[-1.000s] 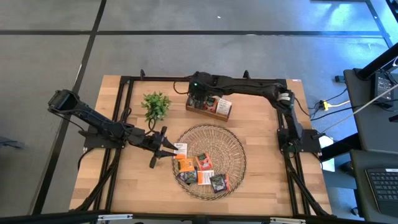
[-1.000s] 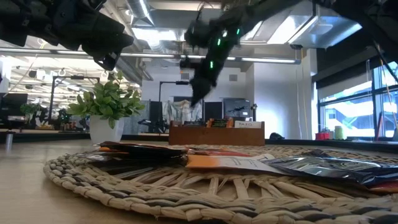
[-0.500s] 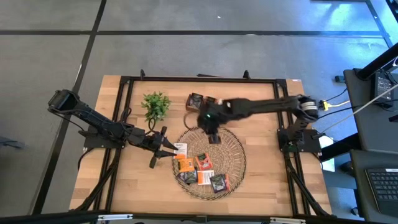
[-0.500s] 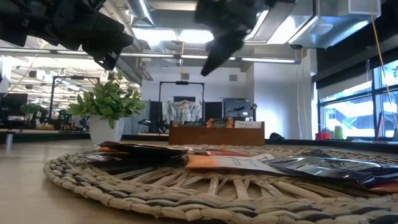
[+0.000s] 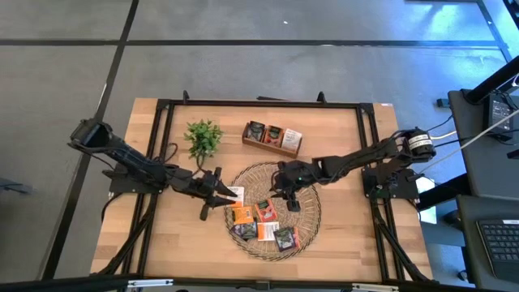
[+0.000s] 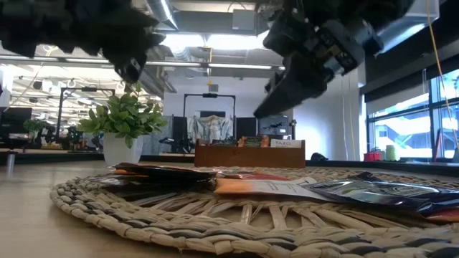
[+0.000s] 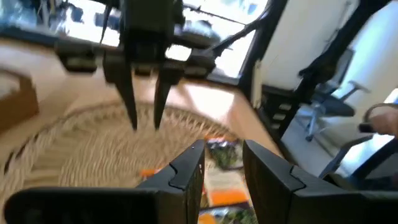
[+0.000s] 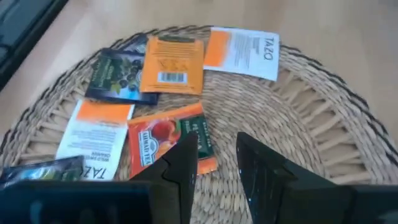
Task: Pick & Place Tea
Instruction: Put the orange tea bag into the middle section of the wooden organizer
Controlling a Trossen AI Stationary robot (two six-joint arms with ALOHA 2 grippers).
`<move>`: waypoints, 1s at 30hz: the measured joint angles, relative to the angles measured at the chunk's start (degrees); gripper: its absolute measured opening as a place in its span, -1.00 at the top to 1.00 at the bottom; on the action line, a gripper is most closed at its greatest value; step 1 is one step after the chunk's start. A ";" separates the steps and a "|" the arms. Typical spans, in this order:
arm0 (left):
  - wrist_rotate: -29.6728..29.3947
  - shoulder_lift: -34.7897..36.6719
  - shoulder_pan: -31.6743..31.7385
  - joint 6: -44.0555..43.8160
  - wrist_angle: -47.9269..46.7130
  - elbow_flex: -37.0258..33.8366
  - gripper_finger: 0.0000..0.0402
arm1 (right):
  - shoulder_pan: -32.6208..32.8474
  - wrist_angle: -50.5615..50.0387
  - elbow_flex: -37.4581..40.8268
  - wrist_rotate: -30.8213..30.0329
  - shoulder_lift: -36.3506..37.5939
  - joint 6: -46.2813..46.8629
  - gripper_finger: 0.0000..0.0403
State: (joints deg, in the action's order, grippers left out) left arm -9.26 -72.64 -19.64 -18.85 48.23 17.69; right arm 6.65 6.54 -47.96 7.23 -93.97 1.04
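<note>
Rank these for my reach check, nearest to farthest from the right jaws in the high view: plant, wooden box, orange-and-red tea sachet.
From the right gripper over the woven tray:
1. Orange-and-red tea sachet, on the tray just beside it.
2. Wooden box, at the table's far side.
3. Plant, far-left, beyond the tray.

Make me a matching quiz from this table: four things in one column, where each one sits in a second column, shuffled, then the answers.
Things:
1. plant
2. wooden box
3. left gripper
4. right gripper

Places:
A. over the middle of the woven tray, above the tea sachets
B. at the tray's left rim
C. on the table behind the tray, with sachets standing in it
D. on the table to the left of the box

Pairs: 1-D, 2-C, 3-B, 4-A
</note>
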 joint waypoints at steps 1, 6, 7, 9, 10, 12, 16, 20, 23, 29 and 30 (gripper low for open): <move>-0.19 -1.95 0.00 -0.83 0.02 0.46 0.49 | -0.01 0.95 0.88 -0.02 0.00 0.62 0.43; -3.12 -13.66 -0.12 -5.46 0.00 4.91 0.52 | -0.04 3.08 2.48 -0.05 -0.04 1.72 0.43; -3.61 -15.79 -0.11 -5.85 -0.17 6.00 0.53 | -0.04 3.06 2.48 -0.05 -0.04 1.72 0.43; -4.17 -19.84 0.40 -5.83 0.02 9.01 0.53 | -0.04 3.07 2.49 -0.05 -0.04 1.70 0.43; -4.18 -21.45 0.63 -5.83 0.11 10.35 0.53 | -0.04 3.12 2.50 -0.05 -0.04 1.70 0.43; -3.47 -24.39 0.72 -5.81 0.02 13.19 0.52 | -0.04 3.10 2.50 -0.05 -0.04 1.67 0.43; 3.16 -28.27 0.61 -3.33 0.12 18.82 0.52 | -0.04 2.89 2.50 -0.05 -0.04 1.66 0.43; 8.12 -30.14 0.55 0.94 -3.73 23.38 0.59 | -0.02 2.55 2.50 -0.05 -0.04 2.95 0.43; 8.23 -30.24 0.50 0.74 -12.77 26.38 0.75 | -0.04 1.79 2.50 0.25 -0.04 4.93 0.43; 7.38 -30.29 0.48 0.45 -18.48 28.24 0.98 | -0.02 1.84 2.50 0.40 -0.04 6.14 0.43; 7.21 -30.29 0.48 -0.08 -18.51 28.24 0.99 | -0.02 1.84 2.50 0.39 -0.04 6.22 0.43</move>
State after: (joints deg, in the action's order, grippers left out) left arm -2.05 -102.94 -19.16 -18.93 29.72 45.93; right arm 6.63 8.38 -45.45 7.62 -94.02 7.26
